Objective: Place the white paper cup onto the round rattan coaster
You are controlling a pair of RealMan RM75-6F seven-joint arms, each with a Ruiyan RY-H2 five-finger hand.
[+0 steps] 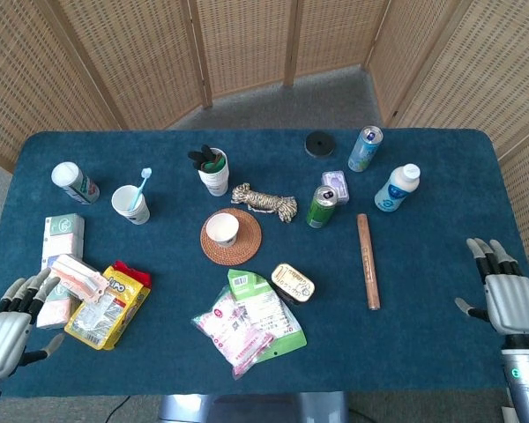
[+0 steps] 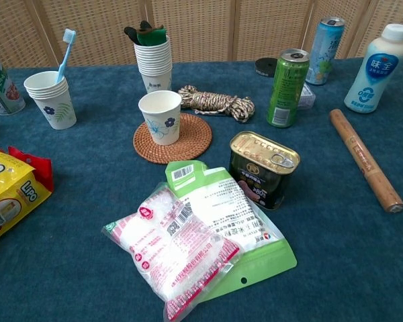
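Paper cup (image 2: pixel 160 117): white with a blue flower print, upright on the rattan coaster (image 2: pixel 188 143), toward its left side; placement looks complete.
Right hand (image 1: pixel 506 295): at the surface's right edge, well apart from everything, fingers spread and empty, apparently parked clear of the job.
Left hand (image 1: pixel 9 326): at the lower-left corner, fingers spread, holding nothing, near the snack packets (image 1: pixel 106 304).
Surface (image 1: pixel 441 203): blue cloth.
Spare cup stack (image 2: pixel 153 62): behind the coaster, likely the supply.
Rope coil (image 2: pixel 215 102): just beside the coaster's far edge.
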